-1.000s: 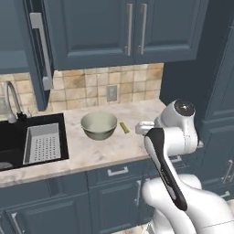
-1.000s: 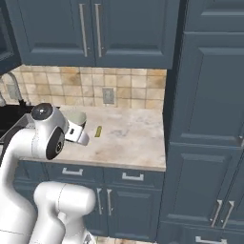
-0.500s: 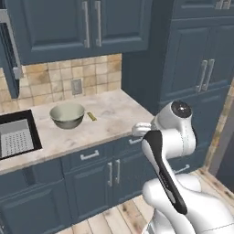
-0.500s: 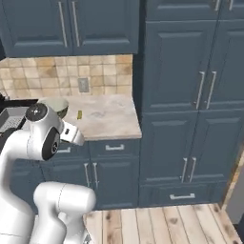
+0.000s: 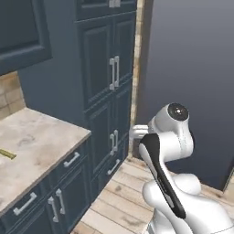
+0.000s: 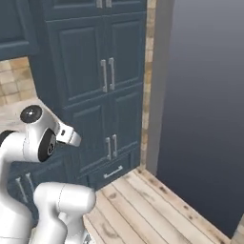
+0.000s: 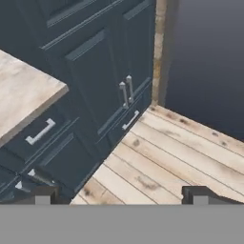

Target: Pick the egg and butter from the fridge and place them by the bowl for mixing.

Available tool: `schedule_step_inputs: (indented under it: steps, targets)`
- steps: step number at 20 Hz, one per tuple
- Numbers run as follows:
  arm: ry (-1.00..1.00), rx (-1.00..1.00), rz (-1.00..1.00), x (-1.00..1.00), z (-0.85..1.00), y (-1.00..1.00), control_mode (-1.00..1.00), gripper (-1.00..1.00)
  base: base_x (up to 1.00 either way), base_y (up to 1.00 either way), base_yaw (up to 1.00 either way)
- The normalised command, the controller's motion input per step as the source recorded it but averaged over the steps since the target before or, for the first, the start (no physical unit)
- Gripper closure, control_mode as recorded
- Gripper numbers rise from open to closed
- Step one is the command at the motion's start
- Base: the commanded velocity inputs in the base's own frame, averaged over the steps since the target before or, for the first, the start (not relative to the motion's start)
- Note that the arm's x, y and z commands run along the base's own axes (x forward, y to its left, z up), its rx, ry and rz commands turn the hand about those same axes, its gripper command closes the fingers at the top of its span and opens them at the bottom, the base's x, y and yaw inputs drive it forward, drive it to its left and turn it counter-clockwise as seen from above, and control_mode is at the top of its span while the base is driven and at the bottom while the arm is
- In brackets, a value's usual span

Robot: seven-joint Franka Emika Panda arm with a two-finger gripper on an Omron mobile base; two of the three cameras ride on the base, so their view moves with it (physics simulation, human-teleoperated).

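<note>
At the far left edge of the left base view, a thin yellow sliver, likely the butter [image 5: 6,154], lies on the pale stone counter [image 5: 36,151], already out of the fridge. The bowl it belongs beside falls outside the frame, so how close the two sit cannot be told. Moving right, tall panelled blue cabinets [image 5: 105,87] fill the centre of the frame, doors shut, contents hidden. At the right stands a plain dark grey-blue slab, apparently a panel or doorway in the tiled wall; whether the fridge's door is open cannot be made out, and nothing of its shelves is visible. The egg, by this judgement, is inside the fridge, out of view.

In the hand view, the gripper [image 7: 121,194] shows two dark fingertips [image 7: 42,193] far apart at the bottom edge, jaws spread wide with nothing between them, looking down on wooden floorboards [image 7: 162,157] and the cabinet corner.

The egg should prove light, smooth and brittle: a gentle squeeze across its narrow middle seems safest, since the curved shell could slip from a hard pinch. The butter, soft and slick, would handle best pinched across its short width.
</note>
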Motion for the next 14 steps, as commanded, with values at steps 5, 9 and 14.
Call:
schedule_step_inputs:
  steps: [5,9,14]
  targets:
    - [0.00,0.00,0.00,0.00,0.00,0.00,1.00,-1.00,-0.10,0.13,-0.91]
    - [0.00,0.00,0.00,0.00,0.00,0.00,1.00,-1.00,-0.17,0.12,-0.88]
    - [0.00,0.00,0.00,0.00,0.00,0.00,1.00,-1.00,-0.19,0.15,-0.85]
